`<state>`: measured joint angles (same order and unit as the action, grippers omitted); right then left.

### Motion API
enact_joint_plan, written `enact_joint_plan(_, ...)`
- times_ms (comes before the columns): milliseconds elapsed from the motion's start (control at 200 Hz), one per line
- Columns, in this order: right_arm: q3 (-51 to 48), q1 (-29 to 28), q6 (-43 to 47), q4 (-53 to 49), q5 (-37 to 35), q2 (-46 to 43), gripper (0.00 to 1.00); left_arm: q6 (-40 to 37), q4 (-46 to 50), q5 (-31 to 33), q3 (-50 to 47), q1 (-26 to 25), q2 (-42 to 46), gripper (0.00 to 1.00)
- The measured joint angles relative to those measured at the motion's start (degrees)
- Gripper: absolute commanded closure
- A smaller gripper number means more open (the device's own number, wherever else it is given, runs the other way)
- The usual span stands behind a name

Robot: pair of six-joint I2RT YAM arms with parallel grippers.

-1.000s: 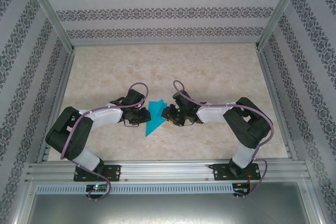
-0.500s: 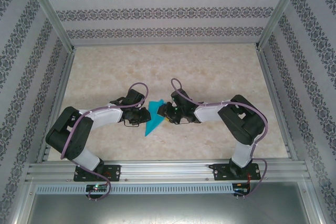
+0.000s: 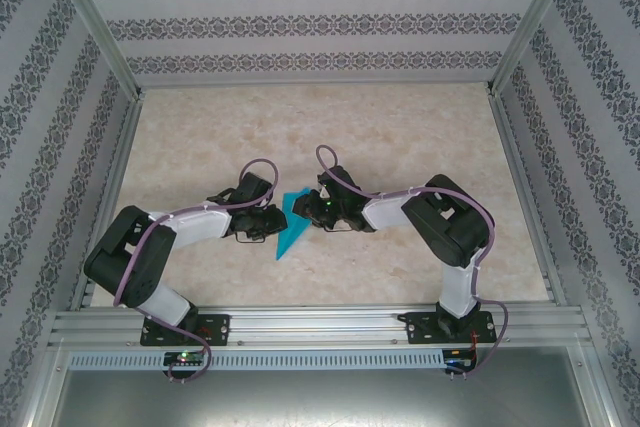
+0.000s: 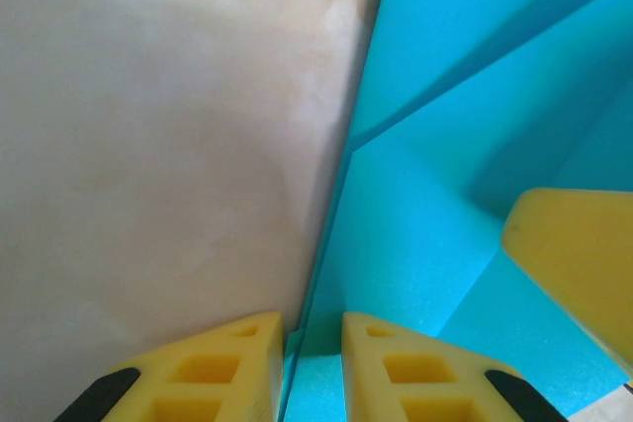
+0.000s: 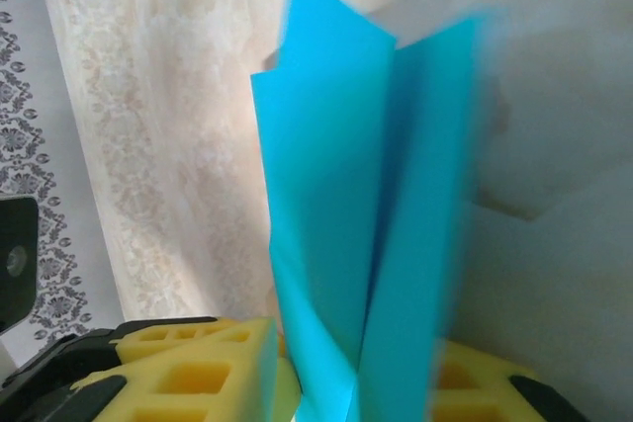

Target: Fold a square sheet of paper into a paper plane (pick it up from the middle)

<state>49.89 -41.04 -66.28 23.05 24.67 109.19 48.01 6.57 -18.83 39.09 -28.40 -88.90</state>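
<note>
The right hand [image 3: 302, 205] slid in and is closing around the paper plane [image 3: 288, 234], the left hand [image 3: 270, 227] still stands part open at its edge, so folding can go on.

Mid-table, left gripper [image 3: 266, 226] & right gripper [image 3: 306, 210] face fingertip to fingertip, neither yet pinching the paper plane [image 3: 287, 234]; no way thru betw. them. Ahead of each hand: the other hand blocks. Behind & to each hand's outer side, open table [image 3: 420, 137]; enclosure walls [image 3: 300, 22] well apart.
</note>
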Motion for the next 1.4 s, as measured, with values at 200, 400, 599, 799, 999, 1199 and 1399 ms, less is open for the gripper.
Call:
enact_joint_plan(200, 1.9, 0.0, 3.1, -0.5, 0.7, 0.5, 0.97, 1.6, -3.9, -1.4, -1.8, -0.1, 0.7, 0.75)
enact_joint_plan(400, 6.7, 0.0, 12.3, -15.5, -2.8, -3.2, 1.00, 2.2, -4.5, -0.3, -5.1, -0.4, 8.9, 0.72)
enact_joint_plan(599, 18.6, 0.0, 26.4, -40.4, -17.3, -13.7, 1.00, 2.1, -1.6, 7.1, -6.4, -0.5, 23.6, 0.69)
enact_joint_plan(799, 31.8, -0.6, 35.6, -64.3, -39.6, -17.0, 1.00, 2.0, 3.7, 16.4, -8.7, -0.5, 34.6, 0.67)
enact_joint_plan(999, 38.8, -4.2, 37.6, -79.4, -55.3, -6.1, 1.00, 2.7, 9.3, 23.9, -10.6, -0.5, 41.5, 0.65)
enact_joint_plan(1199, 48.6, -10.1, 35.7, -87.9, -60.8, 12.8, 0.96, 3.4, 11.9, 27.5, -11.1, -0.5, 46.2, 0.64)
enact_joint_plan(1399, 54.1, -14.0, 33.5, -88.4, -55.5, 21.0, 0.56, 3.5, 13.2, 28.1, -11.1, -0.5, 46.5, 0.63)
